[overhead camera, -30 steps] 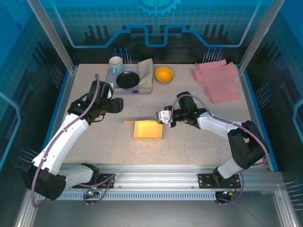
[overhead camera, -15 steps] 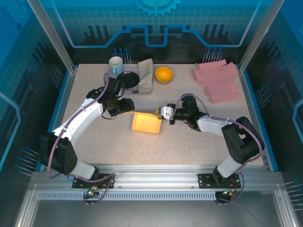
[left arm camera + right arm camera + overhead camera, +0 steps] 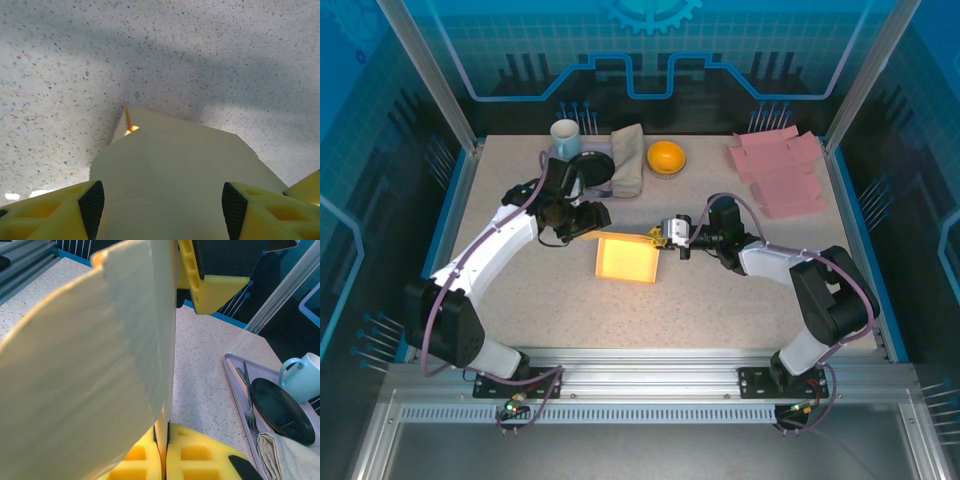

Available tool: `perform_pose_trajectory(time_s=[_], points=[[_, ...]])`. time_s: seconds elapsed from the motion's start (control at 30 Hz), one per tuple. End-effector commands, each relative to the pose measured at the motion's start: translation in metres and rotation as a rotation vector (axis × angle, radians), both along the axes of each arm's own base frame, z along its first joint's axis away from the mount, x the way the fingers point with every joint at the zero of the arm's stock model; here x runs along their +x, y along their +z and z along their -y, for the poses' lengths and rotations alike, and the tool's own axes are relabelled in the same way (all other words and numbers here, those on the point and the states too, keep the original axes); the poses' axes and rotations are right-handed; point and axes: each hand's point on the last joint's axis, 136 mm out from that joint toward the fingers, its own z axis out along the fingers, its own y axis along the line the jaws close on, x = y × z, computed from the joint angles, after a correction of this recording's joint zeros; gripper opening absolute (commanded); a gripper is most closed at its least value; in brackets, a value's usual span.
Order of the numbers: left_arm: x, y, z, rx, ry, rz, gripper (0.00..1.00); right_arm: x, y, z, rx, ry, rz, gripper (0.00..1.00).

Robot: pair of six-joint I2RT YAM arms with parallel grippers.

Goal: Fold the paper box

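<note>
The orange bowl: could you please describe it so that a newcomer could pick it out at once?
Look along the far edge of the table, where a tray carries a mug, a black plate and a cloth. Just right of the cloth, off the tray, sits the bowl: small, round and the only bright orange dish in that row.

The paper box (image 3: 628,260) is smooth matt yellow card on a speckled, stone-like matt surface (image 3: 720,310). The left fingers (image 3: 47,215) are moulded yellow plastic with black rubbery pads (image 3: 92,210). Upper centre: a soft woven cloth (image 3: 628,160) and a glossy orange bowl (image 3: 666,157).
</note>
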Motion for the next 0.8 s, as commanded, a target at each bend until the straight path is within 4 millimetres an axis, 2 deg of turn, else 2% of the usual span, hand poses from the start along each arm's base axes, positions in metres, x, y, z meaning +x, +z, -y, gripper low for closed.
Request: perform_pose_trajectory(time_s=[0.0, 0.2, 0.33, 0.53, 0.77], points=[[0.002, 0.009, 0.010, -0.083, 0.016, -0.011, 0.66, 0.008, 0.015, 0.002, 0.036, -0.004, 0.005, 0.06], [-0.002, 0.017, 0.022, -0.165, 0.025, -0.022, 0.63, 0.009, 0.012, 0.002, 0.015, -0.011, 0.014, 0.06], [-0.005, 0.013, 0.030, -0.186, 0.031, -0.033, 0.60, 0.009, 0.007, 0.001, -0.012, -0.013, 0.032, 0.06], [-0.011, -0.002, 0.041, -0.199, 0.031, -0.066, 0.55, 0.003, -0.012, -0.006, -0.102, 0.010, 0.054, 0.06], [-0.023, -0.028, 0.037, -0.080, 0.009, -0.087, 0.47, -0.003, -0.042, -0.002, -0.211, 0.021, 0.043, 0.11]])
